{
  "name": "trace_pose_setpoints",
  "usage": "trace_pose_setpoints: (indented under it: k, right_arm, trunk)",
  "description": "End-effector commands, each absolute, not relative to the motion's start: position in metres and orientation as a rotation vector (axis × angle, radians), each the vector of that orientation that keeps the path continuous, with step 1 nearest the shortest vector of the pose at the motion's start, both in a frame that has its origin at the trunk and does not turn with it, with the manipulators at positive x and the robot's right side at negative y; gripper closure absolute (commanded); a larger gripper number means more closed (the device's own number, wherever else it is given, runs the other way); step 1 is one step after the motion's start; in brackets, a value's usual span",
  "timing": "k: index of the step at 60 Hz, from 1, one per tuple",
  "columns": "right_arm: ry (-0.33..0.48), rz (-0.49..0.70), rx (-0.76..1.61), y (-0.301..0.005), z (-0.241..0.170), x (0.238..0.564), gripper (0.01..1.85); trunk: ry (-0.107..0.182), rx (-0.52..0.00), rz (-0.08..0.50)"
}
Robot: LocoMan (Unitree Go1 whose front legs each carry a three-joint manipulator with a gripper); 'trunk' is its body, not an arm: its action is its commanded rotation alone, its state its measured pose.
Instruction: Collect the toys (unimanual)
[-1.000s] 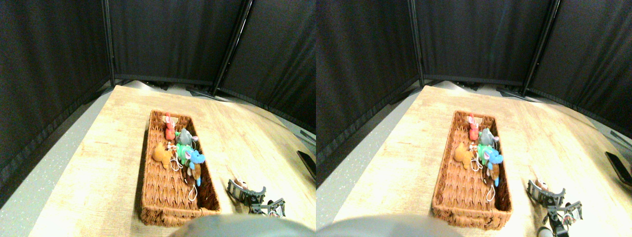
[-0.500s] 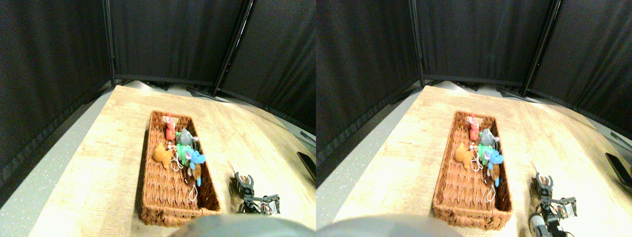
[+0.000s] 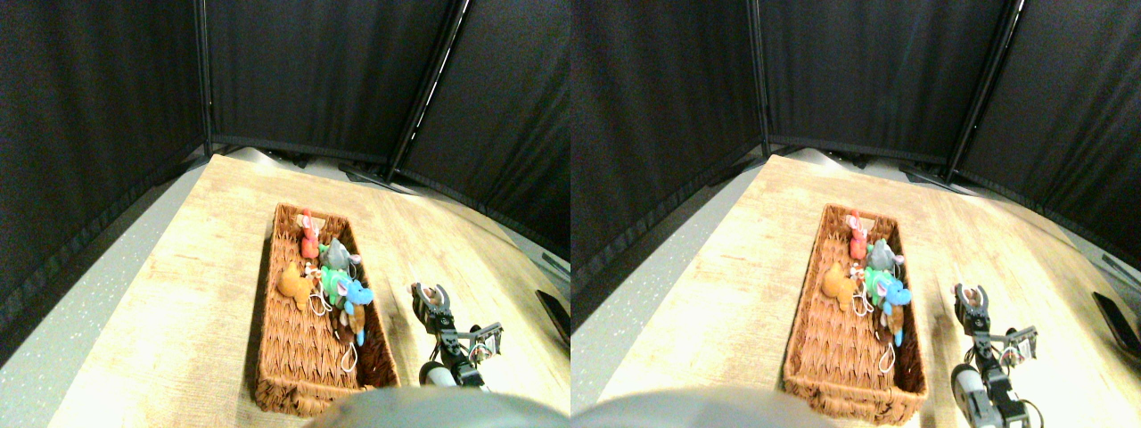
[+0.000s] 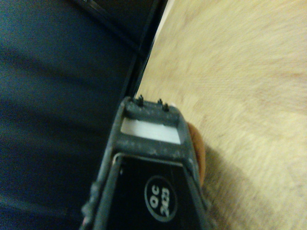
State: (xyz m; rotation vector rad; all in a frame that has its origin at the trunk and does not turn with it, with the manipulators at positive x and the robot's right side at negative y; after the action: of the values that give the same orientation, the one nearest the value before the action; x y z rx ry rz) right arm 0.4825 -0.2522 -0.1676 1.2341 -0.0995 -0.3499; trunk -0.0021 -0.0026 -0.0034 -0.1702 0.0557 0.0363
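Observation:
A wicker basket (image 3: 294, 357) lies lengthways on the wooden table. Several toys rest in its far half: red (image 3: 307, 234), grey (image 3: 337, 254), orange (image 3: 292, 281), green (image 3: 332, 283), blue (image 3: 357, 292) and brown (image 3: 349, 316). My right gripper (image 3: 429, 299) is raised above the table just right of the basket, level with the blue toy. It is open and holds nothing. In the wrist view a rounded orange-brown bit of its fingertip (image 4: 198, 154) shows beside the dark jaw frame, with the table beyond.
Black curtain panels (image 3: 312, 71) on poles wall in the table's far side and both flanks. A flat black object (image 3: 554, 309) lies at the table's right edge. Grey floor (image 3: 62, 321) runs along the left.
My gripper has lifted off the table and swung upright toward the basket's right side, carrying nothing. The whole picture has also shifted a little.

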Motion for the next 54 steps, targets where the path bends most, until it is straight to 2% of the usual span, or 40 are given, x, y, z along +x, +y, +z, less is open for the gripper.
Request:
trace_pose_setpoints:
  k: [1,23,29,54]
  right_arm:
    - [-0.102,-0.257,1.173,-0.238,-0.146,0.492,1.79]
    - [-0.021,-0.118,1.106,-0.191,-0.111,0.518,1.79]
    - [0.038,-0.048,1.099,-0.179,-0.106,0.523,1.76]
    - [0.108,0.005,1.086,-0.132,-0.097,0.521,1.78]
  trunk:
    - [0.048,-0.205,0.056]
    - [0.020,-0.265,0.106]
    - [0.012,-0.279,0.115]
    - [-0.009,-0.337,0.164]
